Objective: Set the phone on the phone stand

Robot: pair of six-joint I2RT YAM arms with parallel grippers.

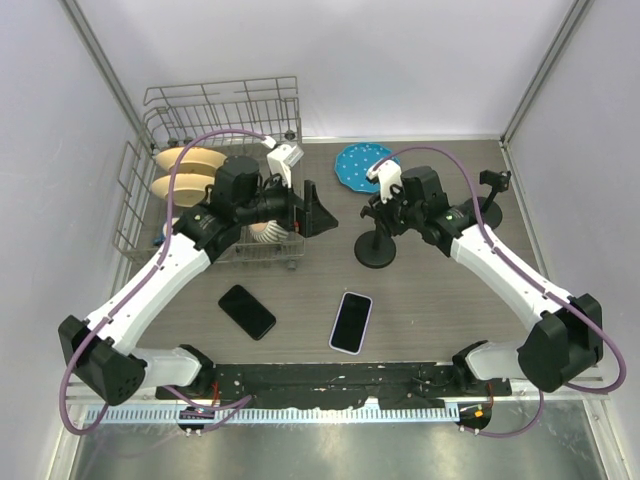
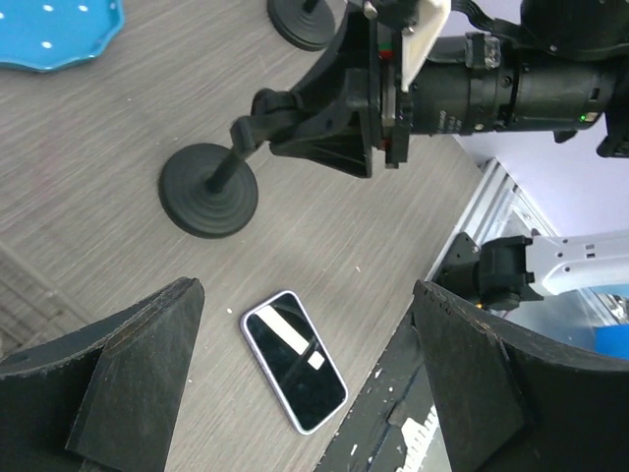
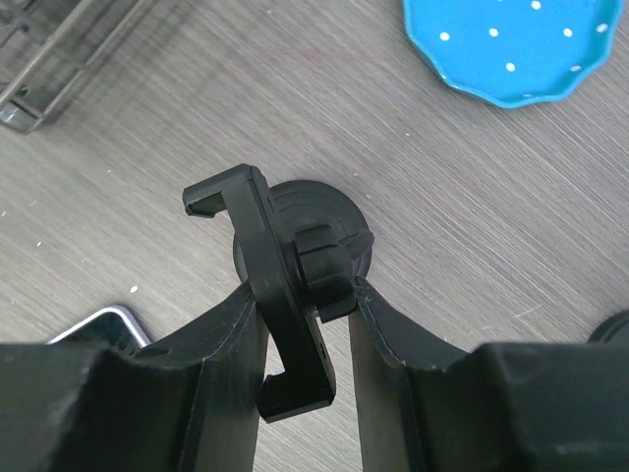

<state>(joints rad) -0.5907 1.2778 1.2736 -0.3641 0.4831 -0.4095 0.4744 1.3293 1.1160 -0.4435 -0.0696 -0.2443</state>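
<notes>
Right claw (image 3: 305,300) pinches 1 phone stand (image 3: 257,236) of 2; left claw (image 2: 305,290) spread, 2 phones (image 1: 351,321) lie flat.

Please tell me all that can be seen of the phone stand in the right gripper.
The phone stand is matt black, plastic by its look: a round ridged base, a thin stem, a joint and a flat cradle with hooked ends. It stands on its base on the grey wood-grain table, empty, and the right gripper is closed on its cradle and joint.

The right tool (image 1: 381,211) clasps the phone stand (image 1: 376,252); a white-edged phone (image 1: 351,321) lies flat nearby.
</notes>
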